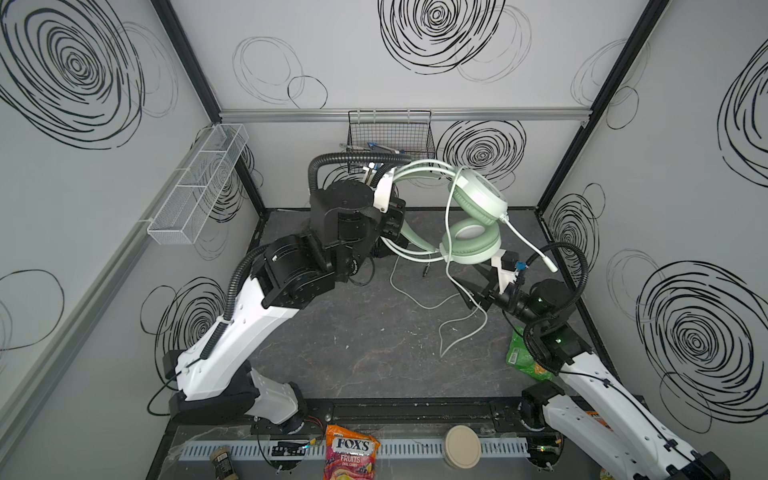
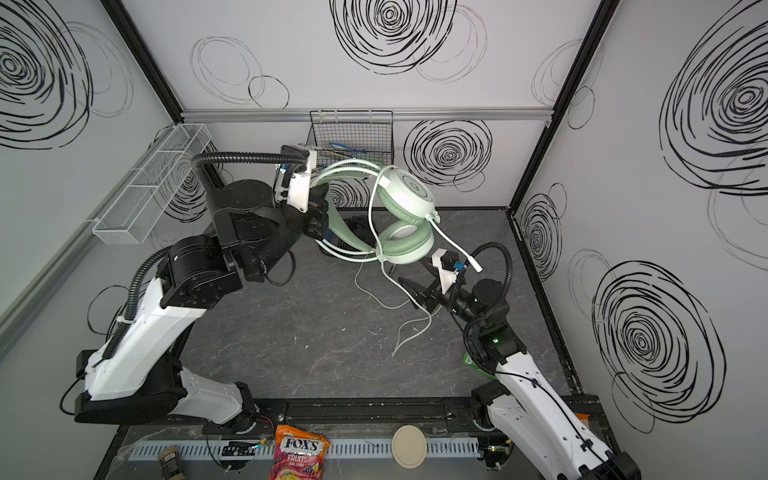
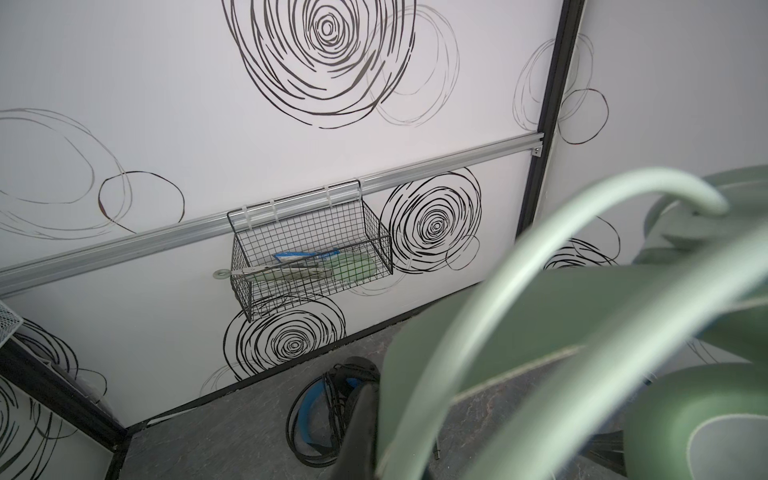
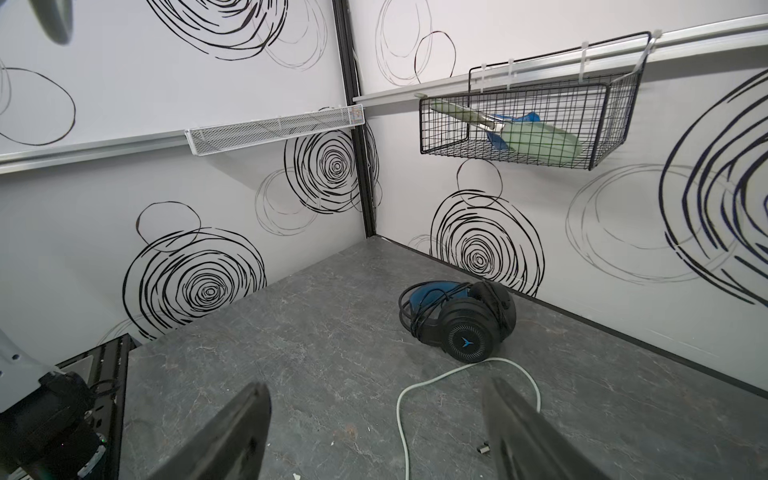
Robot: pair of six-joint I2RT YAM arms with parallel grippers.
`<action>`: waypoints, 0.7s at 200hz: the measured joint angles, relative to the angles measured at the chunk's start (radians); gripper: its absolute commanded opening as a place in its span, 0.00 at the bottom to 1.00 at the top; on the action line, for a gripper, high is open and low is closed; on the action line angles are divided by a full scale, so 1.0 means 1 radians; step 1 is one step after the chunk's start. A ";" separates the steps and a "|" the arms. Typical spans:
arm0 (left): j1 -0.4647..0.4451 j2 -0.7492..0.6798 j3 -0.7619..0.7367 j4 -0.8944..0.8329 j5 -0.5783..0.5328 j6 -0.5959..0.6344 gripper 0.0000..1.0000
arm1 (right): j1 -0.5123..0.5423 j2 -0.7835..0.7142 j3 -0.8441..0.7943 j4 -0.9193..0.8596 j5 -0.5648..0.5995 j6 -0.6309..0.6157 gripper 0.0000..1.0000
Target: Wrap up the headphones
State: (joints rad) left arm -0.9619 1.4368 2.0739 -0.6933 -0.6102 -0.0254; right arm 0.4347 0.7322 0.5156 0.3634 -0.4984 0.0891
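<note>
The mint-green headphones [image 1: 478, 195] [image 2: 409, 191] hang in the air over the back of the table. My left gripper [image 1: 392, 226] [image 2: 322, 222] is shut on their headband [image 3: 478, 332]. Their pale cable [image 1: 419, 301] [image 2: 374, 297] drops from the ear cups and loops loosely over the table. My right gripper [image 1: 467, 297] [image 2: 411, 293] [image 4: 376, 390] is open, low under the ear cups, holding nothing. The cable [image 4: 415, 390] lies on the table between and past its fingers. The black headphones [image 4: 457, 320] [image 3: 328, 415], blue-banded with their black cable bundled around them, rest by the back wall.
A black wire basket [image 1: 390, 137] with a few items hangs on the back wall. A white mesh tray [image 1: 199, 183] hangs on the left wall. A green packet [image 1: 523, 357] lies by the right arm. A Fox's candy bag [image 1: 351, 453] and a round lid [image 1: 462, 449] sit at the front.
</note>
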 measured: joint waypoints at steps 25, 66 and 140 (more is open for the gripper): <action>0.001 0.000 -0.001 -0.002 0.008 -0.019 0.00 | 0.026 -0.061 -0.029 -0.029 -0.038 0.020 0.87; 0.056 0.000 0.009 -0.013 0.077 -0.063 0.00 | 0.034 -0.190 -0.050 -0.123 -0.055 0.094 0.88; 0.098 0.000 0.113 -0.019 0.137 -0.090 0.00 | 0.007 -0.181 -0.071 -0.155 -0.123 0.136 0.89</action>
State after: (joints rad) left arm -0.8635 1.4372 2.1868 -0.7124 -0.4728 -0.1150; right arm 0.4416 0.5510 0.4446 0.2081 -0.6212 0.2253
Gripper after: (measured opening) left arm 0.075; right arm 0.885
